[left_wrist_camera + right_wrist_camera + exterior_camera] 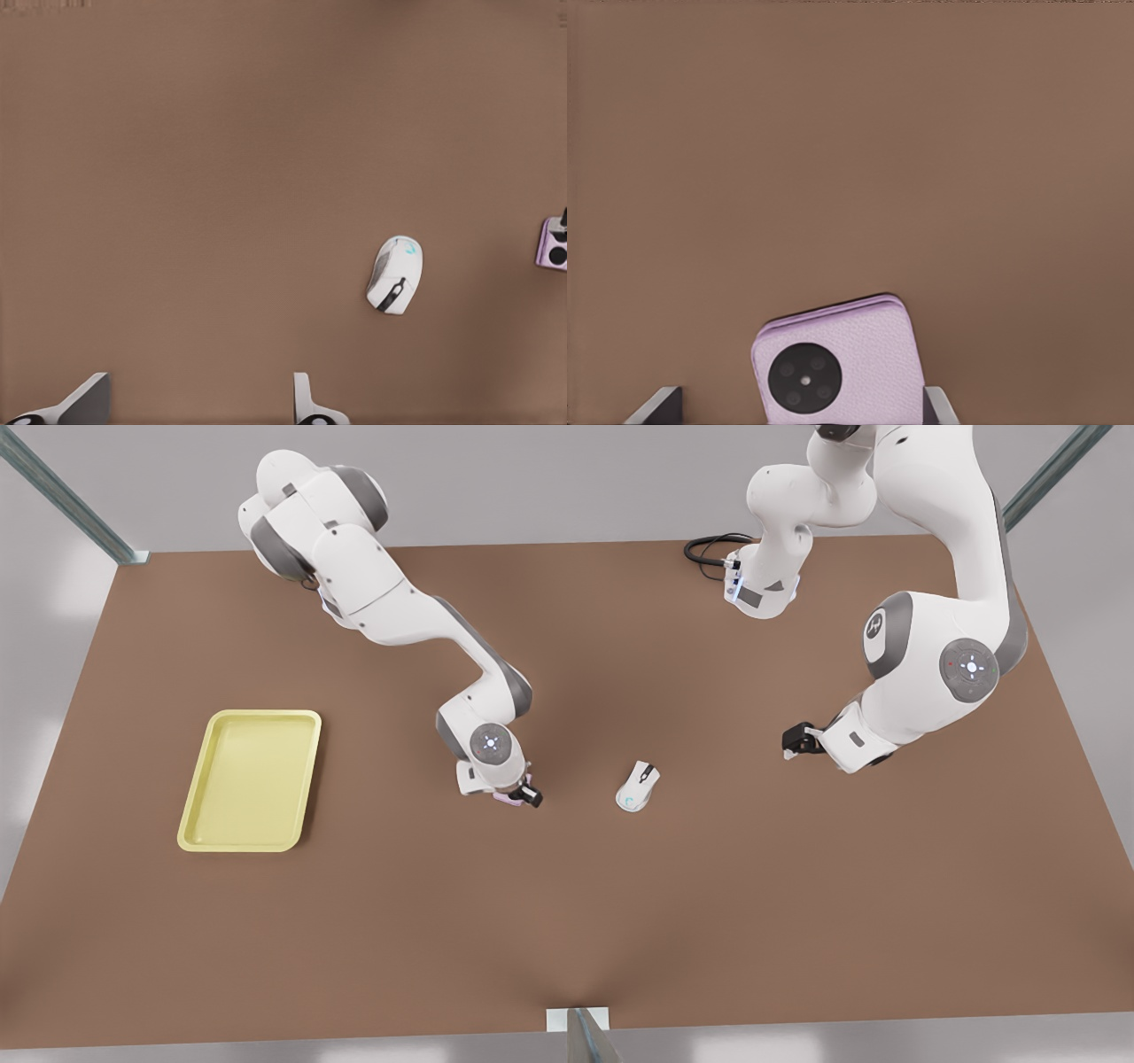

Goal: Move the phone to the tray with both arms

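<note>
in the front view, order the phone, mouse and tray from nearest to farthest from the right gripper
Measured from the right gripper, near the table's middle in the front view:
1. The phone, between its fingers, directly at the gripper.
2. The mouse, toward the front view's right, apart from it on the table.
3. The tray, far off on the front view's left.

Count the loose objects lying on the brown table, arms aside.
3: the tray at the front view's left, the phone between the right gripper's fingers near the middle, and the mouse just right of it.
</note>
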### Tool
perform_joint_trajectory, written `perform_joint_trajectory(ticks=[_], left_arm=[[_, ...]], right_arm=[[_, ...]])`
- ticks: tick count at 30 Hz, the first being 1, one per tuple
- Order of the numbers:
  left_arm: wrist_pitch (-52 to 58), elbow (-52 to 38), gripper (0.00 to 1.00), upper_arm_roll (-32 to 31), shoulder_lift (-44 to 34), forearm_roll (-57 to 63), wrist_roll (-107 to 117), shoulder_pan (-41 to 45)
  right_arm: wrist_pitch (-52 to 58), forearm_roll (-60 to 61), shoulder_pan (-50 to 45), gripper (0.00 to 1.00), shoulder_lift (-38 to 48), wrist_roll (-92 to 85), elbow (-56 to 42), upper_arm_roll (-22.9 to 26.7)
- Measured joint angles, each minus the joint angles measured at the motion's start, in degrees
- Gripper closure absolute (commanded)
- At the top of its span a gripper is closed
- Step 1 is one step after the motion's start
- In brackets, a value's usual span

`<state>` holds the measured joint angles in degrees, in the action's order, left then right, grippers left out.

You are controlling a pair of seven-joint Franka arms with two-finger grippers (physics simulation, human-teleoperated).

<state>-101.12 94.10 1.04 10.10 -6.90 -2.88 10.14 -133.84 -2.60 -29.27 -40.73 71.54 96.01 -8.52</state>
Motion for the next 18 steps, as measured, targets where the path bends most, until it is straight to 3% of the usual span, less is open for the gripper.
perform_joint_trajectory(ticks=[18], left_arm=[[-0.08,0.05,0.00,0.00,0.21,0.00,-1.24,-0.01]], right_arm=[[-3.04,-2.33,0.13,0.00,-0.66,-6.91,2.78,0.10]])
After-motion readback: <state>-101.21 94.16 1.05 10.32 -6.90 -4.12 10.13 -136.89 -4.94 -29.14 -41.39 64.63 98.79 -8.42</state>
